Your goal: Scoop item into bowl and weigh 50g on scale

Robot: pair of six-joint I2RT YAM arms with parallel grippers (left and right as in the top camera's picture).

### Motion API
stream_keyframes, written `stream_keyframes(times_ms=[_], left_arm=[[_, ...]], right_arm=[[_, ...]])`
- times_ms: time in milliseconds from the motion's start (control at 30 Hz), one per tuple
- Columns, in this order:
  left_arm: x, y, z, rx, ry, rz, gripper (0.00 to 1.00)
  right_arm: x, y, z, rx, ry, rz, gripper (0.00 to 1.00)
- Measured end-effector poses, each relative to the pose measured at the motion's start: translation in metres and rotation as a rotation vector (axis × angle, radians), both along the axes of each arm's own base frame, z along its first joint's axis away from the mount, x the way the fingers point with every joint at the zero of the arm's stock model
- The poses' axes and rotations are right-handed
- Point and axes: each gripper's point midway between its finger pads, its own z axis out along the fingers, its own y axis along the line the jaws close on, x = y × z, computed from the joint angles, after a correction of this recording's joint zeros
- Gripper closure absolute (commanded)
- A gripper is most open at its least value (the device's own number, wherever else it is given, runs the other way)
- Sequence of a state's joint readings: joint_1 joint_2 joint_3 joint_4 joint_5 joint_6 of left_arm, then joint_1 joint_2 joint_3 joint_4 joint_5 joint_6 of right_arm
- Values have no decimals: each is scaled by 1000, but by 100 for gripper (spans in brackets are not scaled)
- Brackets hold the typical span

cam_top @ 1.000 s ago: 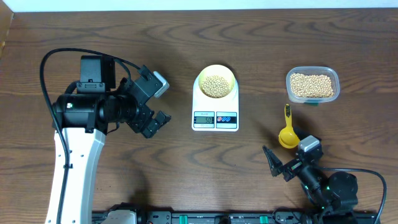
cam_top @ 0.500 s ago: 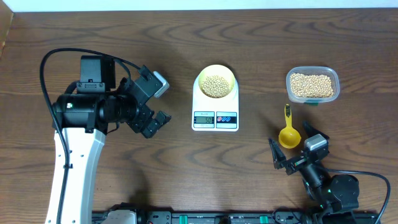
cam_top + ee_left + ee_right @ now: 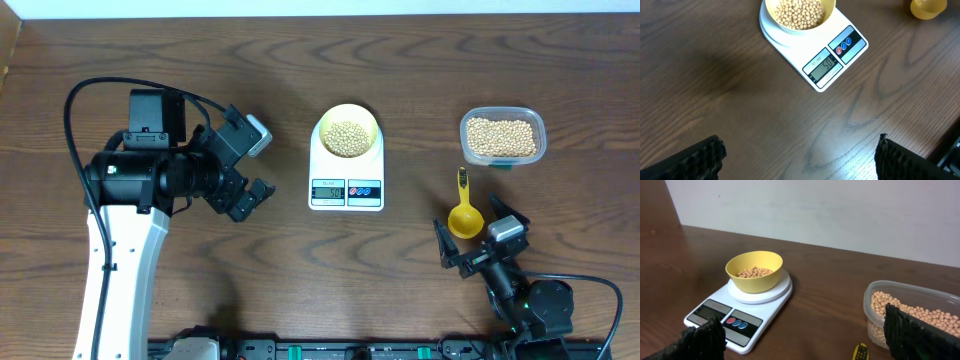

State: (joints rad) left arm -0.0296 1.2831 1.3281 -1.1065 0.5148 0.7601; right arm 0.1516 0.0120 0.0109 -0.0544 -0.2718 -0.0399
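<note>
Pale-yellow bowl w/ beans sits on scale, mid bench. Left fingers & right fingers released, empty. Keep both away from scale, so reading is not disturbed.

Yellow bowl; tan beans; white scale, btns prob red/blue

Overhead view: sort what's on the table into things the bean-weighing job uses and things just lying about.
Job:
- small round beige beans
- small pale-yellow plastic bowl holding them
- flat white kitchen scale under the bowl
- clear plastic tub of more beans
- bright yellow long-handled scoop, laid down

Lying about:
- nothing
</note>
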Motion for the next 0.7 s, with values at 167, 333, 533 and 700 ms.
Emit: stream_keyframes(times_ms=[167,333,533,700], left_arm=[[0,0,0,0,0,0,2],[0,0,0,0,0,0,2],[0,0,0,0,0,0,2],[0,0,0,0,0,0,2]], right_arm=[[0,0,0,-10,-4,1,1],[0,0,0,-14,-6,1,1],[0,0,0,-14,-6,1,1],[0,0,0,-14,-6,1,1]])
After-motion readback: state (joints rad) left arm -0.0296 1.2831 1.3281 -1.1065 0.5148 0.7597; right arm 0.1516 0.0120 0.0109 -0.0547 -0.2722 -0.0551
